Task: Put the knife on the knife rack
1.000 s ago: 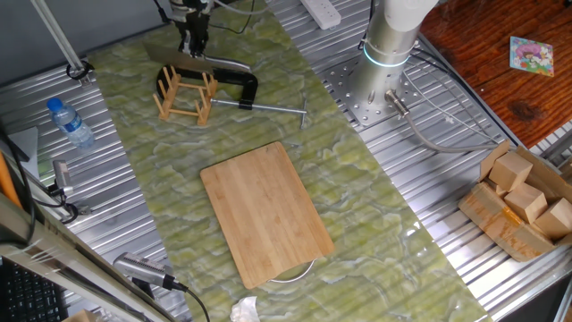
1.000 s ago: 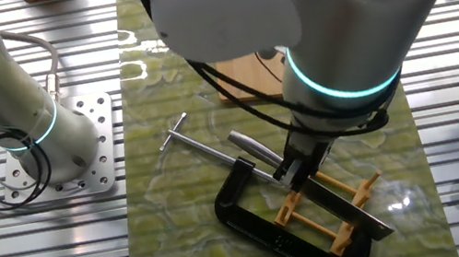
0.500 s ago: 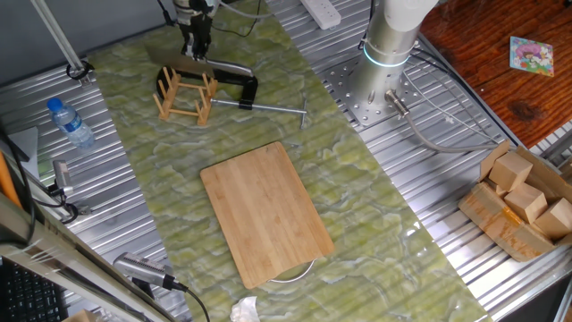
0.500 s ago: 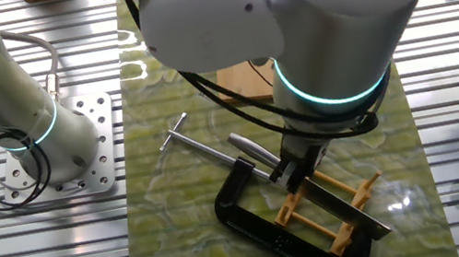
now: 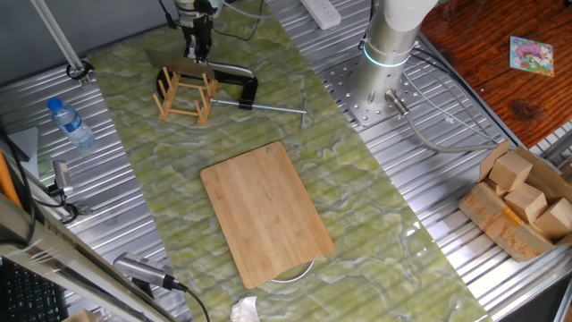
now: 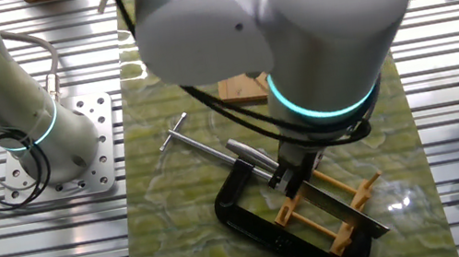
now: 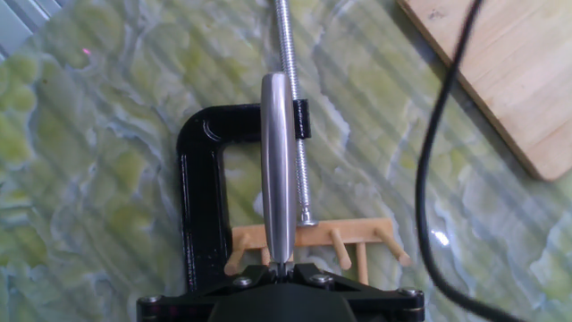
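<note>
Steel knife (image 7: 277,170) below hand (image 7: 281,273)

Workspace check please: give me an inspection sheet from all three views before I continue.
Surface: green marbled mat on a slatted metal table.
Job's things: knife held above the knife rack.
Clutter: black C-clamp, cutting board, water bottle, wooden blocks.
Grippers: gripper holding the knife.
Cables: black cable crossing hand view.
Surroundings: power strip.
</note>
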`<state>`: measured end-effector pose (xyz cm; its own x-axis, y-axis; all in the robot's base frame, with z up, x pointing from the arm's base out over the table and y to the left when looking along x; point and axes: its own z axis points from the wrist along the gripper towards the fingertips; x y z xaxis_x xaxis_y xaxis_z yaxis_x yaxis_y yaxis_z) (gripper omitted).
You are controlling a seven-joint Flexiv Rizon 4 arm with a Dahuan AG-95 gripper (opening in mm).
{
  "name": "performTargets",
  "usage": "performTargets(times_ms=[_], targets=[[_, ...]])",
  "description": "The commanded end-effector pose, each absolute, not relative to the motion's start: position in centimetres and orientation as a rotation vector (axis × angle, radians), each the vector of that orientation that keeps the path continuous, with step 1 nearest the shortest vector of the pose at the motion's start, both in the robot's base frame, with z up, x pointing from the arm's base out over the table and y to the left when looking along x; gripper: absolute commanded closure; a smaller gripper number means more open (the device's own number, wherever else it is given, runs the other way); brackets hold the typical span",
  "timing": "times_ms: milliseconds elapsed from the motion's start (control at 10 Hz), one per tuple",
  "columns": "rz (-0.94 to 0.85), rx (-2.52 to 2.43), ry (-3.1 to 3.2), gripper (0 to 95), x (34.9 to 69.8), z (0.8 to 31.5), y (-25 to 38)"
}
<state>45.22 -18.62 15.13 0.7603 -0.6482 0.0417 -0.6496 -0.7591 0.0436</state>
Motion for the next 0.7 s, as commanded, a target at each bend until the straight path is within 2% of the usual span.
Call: performTargets(times_ms=[100, 700], targets=[[0.034, 2.911, -1.066, 95.0, 45.6, 14.8, -18.7], [0.045, 2.923, -1.079, 95.0, 45.5, 13.3, -18.9]])
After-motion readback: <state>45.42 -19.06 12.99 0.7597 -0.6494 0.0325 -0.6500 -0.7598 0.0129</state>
